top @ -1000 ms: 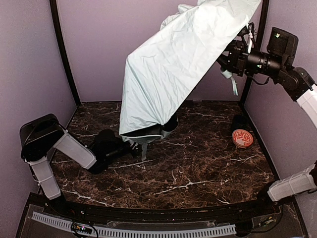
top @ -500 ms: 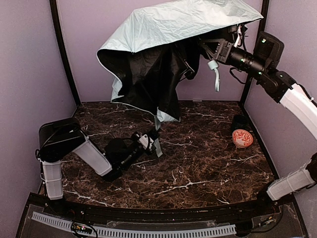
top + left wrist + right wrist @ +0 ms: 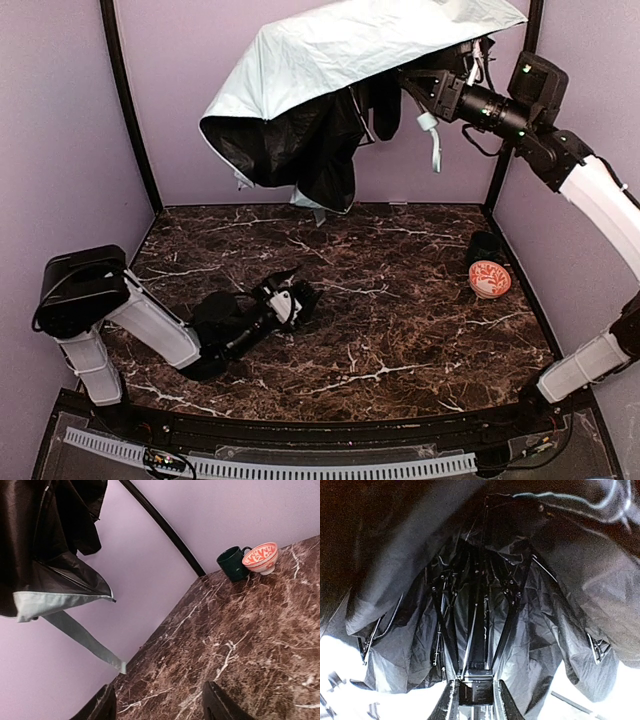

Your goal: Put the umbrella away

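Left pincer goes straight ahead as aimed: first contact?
For the left pincer, likely the back wall, past bare tabletop. Umbrella strap hangs left of that line, cup and bowl sit right; depth unclear.

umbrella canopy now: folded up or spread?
Half spread, not folded: the umbrella hangs in the air, canopy billowing loosely, black underside exposed, its pale strap dangling unfastened.

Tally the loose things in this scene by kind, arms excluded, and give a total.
umbrella: 1
dark green cup: 1
orange-and-white bowl: 1
Total: 3
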Available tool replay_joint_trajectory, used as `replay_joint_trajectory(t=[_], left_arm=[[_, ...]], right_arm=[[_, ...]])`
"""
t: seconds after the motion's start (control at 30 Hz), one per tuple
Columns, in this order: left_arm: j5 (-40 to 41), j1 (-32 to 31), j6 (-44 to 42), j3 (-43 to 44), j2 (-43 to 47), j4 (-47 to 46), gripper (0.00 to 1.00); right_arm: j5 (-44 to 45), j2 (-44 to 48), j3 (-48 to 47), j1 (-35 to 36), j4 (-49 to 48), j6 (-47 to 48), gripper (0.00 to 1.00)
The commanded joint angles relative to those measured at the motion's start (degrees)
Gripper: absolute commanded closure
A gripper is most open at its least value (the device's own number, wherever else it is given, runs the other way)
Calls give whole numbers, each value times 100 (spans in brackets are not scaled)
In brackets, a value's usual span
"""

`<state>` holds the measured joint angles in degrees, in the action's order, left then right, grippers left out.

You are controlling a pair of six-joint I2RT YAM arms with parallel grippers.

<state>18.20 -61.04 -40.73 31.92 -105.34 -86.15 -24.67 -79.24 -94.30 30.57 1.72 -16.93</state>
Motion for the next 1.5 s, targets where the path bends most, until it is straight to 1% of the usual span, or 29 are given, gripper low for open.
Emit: replay_joint_trajectory(t=[0.0,0.07,0.1,0.13,0.2,0.27,0.33,0.43,0.53,0.6,0.63,0.67,0.73,0.77,0.83,0.93,1.0,1.07,1.17,1.23,1.3,1.4,1.47], left_arm=[[-424,-58,1040,-322,1480,1546,40],[-974,-58,1492,-276,2227,2649,40],[-1380,-58,1670,-222,2602,3432,40],[-1605,-55,1843,-152,3029,3877,41],[-1824,-58,2090,-79,3540,4462,43],[-1638,-53,2361,-142,3998,4662,44],[-1315,-44,2525,-266,4423,4622,44],[-1067,93,2812,-308,4844,4586,44],[-751,583,3635,-182,5000,4660,44],[-739,1171,4336,18,4947,5065,45],[-716,1445,4539,115,4842,5253,46],[-682,1643,4622,216,4704,5428,46],[-502,1784,4450,455,4254,5679,46],[-402,1785,4338,564,3933,5800,46],[-448,1788,4334,698,3415,5839,47],[-969,1782,4412,610,2846,5370,48],[-1390,1741,4513,474,2609,4984,51],[-1621,1540,4392,464,2424,4849,53],[-1669,1089,3953,492,2125,4778,53],[-1747,972,3909,448,1972,4740,53],[-1924,935,3916,315,1942,4648,53],[-2251,763,3642,-22,2101,4349,53],[-2337,665,3486,-94,2111,4369,53]], right_arm=[[-380,45,-317,-267,202,958,100],[-606,21,-305,-449,352,1115,100],[-751,8,-297,-538,411,1184,100],[-962,-8,-279,-641,425,1243,100],[-1531,-54,-314,-836,472,1412,100],[-2159,-186,-548,-1003,810,1678,100],[-2541,-387,-972,-1093,1581,2201,100],[-2780,-574,-1396,-1091,2591,3043,100],[-2940,-671,-1644,-1096,3236,3625,100],[-3002,-714,-1747,-1093,3519,3797,100],[-3032,-712,-1738,-1096,3569,3821,100],[-3069,-689,-1695,-1091,3569,3825,100],[-3157,-645,-1558,-1096,3511,3821,100],[-3269,-619,-1451,-1096,3465,3814,100],[-3515,-562,-1193,-1088,3231,3688,100],[-3747,-558,-699,-1049,2644,3298,100],[-3758,-608,-446,-960,2387,3161,100],[-3712,-678,-284,-830,2303,3122,100],[-3653,-840,-172,-590,2349,3215,100],[-3636,-945,-99,-494,2344,3215,100],[-3571,-1062,-1,-405,2289,3140,100],[-3350,-1379,148,-234,2227,2954,100],[-3213,-1583,246,-97,2288,2938,100]])
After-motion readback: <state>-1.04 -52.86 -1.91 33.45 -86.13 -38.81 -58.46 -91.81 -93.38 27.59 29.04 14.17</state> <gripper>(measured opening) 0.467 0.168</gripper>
